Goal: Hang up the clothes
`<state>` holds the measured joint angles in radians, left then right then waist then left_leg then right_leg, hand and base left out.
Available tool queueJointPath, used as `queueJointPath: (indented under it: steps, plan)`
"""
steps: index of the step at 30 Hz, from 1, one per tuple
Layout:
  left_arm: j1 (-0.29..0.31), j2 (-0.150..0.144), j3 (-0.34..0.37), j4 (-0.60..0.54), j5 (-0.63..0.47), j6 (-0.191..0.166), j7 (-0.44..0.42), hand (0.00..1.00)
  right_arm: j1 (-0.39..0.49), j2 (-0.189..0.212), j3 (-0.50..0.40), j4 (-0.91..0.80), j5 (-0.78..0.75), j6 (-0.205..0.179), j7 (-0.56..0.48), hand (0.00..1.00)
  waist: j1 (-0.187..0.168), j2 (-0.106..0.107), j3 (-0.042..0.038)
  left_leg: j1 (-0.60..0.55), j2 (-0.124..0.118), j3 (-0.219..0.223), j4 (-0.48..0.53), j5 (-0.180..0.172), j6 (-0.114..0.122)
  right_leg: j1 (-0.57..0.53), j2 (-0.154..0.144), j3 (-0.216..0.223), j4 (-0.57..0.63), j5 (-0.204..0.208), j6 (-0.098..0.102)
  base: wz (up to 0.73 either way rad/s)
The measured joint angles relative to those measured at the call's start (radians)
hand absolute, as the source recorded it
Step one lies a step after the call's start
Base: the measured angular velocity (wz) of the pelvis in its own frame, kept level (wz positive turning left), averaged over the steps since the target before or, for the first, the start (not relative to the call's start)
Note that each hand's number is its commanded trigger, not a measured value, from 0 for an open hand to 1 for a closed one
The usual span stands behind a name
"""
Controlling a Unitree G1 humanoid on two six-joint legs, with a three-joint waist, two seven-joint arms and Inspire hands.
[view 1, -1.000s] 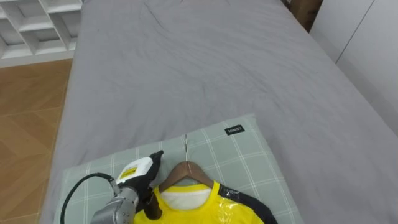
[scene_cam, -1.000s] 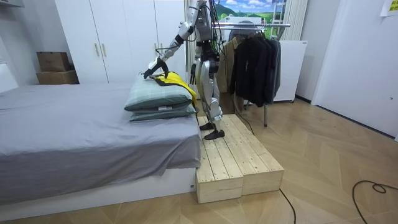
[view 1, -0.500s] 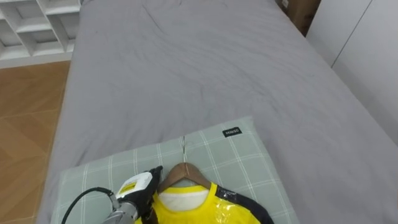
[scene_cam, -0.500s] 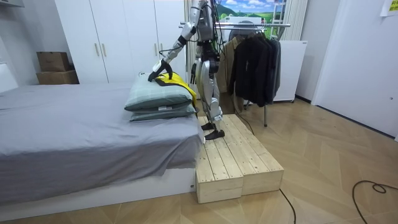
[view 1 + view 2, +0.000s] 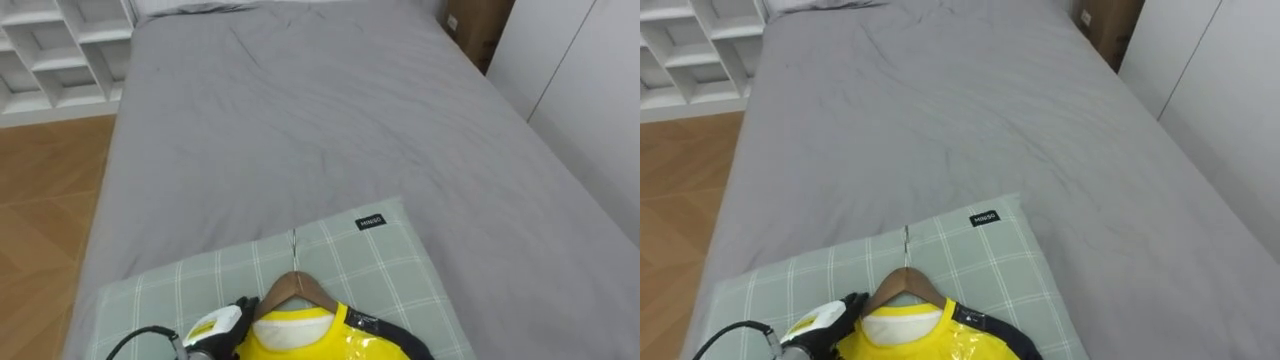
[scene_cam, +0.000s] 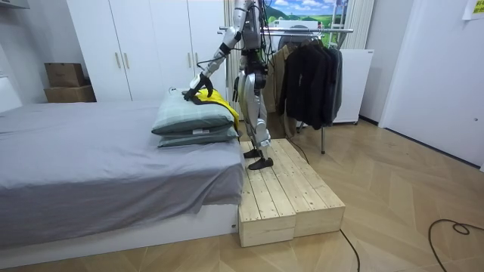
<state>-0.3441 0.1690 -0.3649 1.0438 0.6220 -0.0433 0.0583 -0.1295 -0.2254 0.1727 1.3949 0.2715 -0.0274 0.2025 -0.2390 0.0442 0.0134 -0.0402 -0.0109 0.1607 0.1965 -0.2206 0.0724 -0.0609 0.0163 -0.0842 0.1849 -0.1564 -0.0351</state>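
Yellow shirt on hanger atop pillow; left hand, arm extended downward, at hanger's shoulder; grip unclear.

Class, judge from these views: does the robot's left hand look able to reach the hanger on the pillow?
Probably yes: the left hand sits right beside the near shoulder of the hanger on the pillow, and nothing lies between them.

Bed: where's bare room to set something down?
Free: all the grey sheet beyond the pillow's far edge, plus strips either side of the pillow. Crowded: pillow's near part, with hanger, yellow shirt and left hand.
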Motion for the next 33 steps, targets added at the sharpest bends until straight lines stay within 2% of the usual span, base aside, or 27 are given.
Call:
queueJointPath:
  steps: [7, 12, 15, 17, 20, 23, 33]
  plan:
    - [0.017, 0.001, 0.012, 0.022, 0.008, -0.001, 0.008, 0.00, 0.005, 0.001, -0.001, 0.002, -0.003, 0.000, -0.005, 0.00, 0.004, 0.000, -0.0001, 0.001, 0.000, 0.000, 0.009, 0.001, 0.001, 0.004, -0.001, -0.002, 0.004, 0.001, -0.002, 0.00]
    - [0.019, 0.000, 0.040, 0.054, -0.003, -0.010, 0.050, 0.00, 0.004, 0.010, 0.002, 0.005, 0.011, 0.000, -0.011, 0.00, 0.007, -0.003, 0.0014, -0.003, 0.000, 0.001, 0.009, 0.003, 0.000, -0.002, -0.001, 0.000, 0.006, 0.002, -0.004, 0.00]
    - [0.017, -0.001, 0.063, 0.054, -0.003, -0.011, 0.089, 0.00, 0.009, 0.010, 0.002, 0.006, 0.038, 0.005, -0.014, 0.00, 0.022, -0.007, 0.0011, -0.018, 0.000, 0.001, 0.010, 0.005, 0.000, -0.019, -0.001, -0.001, 0.012, 0.002, -0.004, 0.00]
    - [0.017, 0.000, 0.108, 0.055, -0.005, -0.015, 0.112, 0.00, 0.012, 0.013, 0.002, 0.005, 0.040, 0.005, -0.015, 0.00, 0.031, -0.018, 0.0054, -0.028, 0.000, 0.002, 0.011, 0.009, -0.001, -0.033, -0.002, -0.001, 0.020, 0.002, -0.004, 0.00]
    - [0.010, 0.001, 0.166, 0.078, -0.054, -0.028, 0.158, 0.00, 0.009, 0.020, 0.001, 0.007, 0.038, 0.005, -0.021, 0.00, 0.034, -0.030, 0.0066, -0.040, 0.000, 0.001, 0.010, 0.012, -0.002, -0.048, -0.002, 0.001, 0.021, 0.003, -0.005, 0.00]
    - [-0.003, 0.002, 0.189, 0.098, -0.116, -0.029, 0.198, 0.00, 0.009, 0.023, 0.001, 0.007, 0.033, 0.004, -0.040, 0.00, 0.040, -0.032, 0.0068, -0.048, 0.000, 0.001, 0.009, 0.012, -0.002, -0.056, -0.002, 0.001, 0.020, 0.003, -0.006, 0.00]
    - [-0.030, 0.001, 0.194, 0.127, -0.152, -0.031, 0.245, 0.00, -0.004, 0.027, 0.004, 0.008, 0.039, 0.004, -0.066, 0.00, 0.054, -0.034, 0.0108, -0.075, 0.002, 0.001, 0.009, 0.013, -0.003, -0.081, -0.001, 0.000, 0.019, 0.005, -0.008, 0.00]
